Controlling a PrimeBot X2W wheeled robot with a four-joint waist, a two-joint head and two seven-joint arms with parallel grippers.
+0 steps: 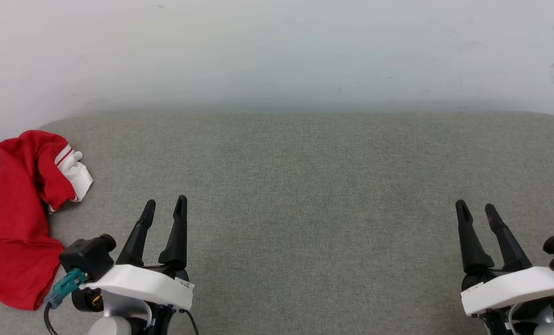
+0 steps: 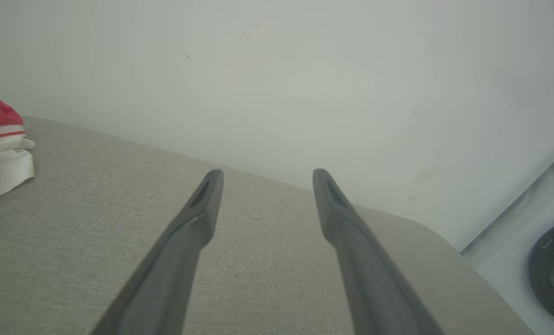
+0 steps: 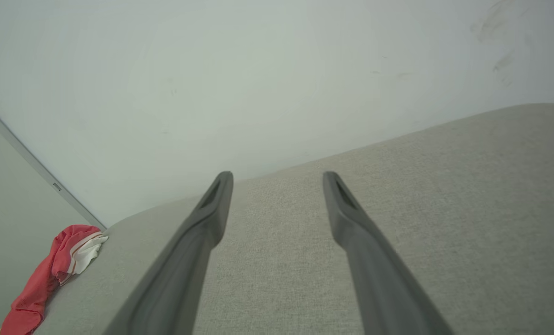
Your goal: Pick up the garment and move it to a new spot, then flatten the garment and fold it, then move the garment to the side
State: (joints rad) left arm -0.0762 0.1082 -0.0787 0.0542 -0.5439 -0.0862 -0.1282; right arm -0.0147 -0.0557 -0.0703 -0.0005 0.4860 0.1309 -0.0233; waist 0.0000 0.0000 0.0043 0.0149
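The garment (image 1: 18, 218) lies crumpled at the far left edge of the grey padded surface, red with a white, red-striped sleeve on its upper right. Its sleeve end shows at the left edge of the left wrist view as the garment (image 2: 2, 153), and at the lower left of the right wrist view as the garment (image 3: 53, 274). My left gripper (image 1: 165, 207) stands open just right of the garment, not touching it, with nothing between its fingers. My right gripper (image 1: 477, 209) is open at the lower right, far from the garment.
The grey fabric-covered surface (image 1: 304, 195) runs wide between the two grippers and ends at a white wall (image 1: 277, 51) behind. A dark round object (image 2: 553, 270) sits on the floor past the surface's corner in the left wrist view.
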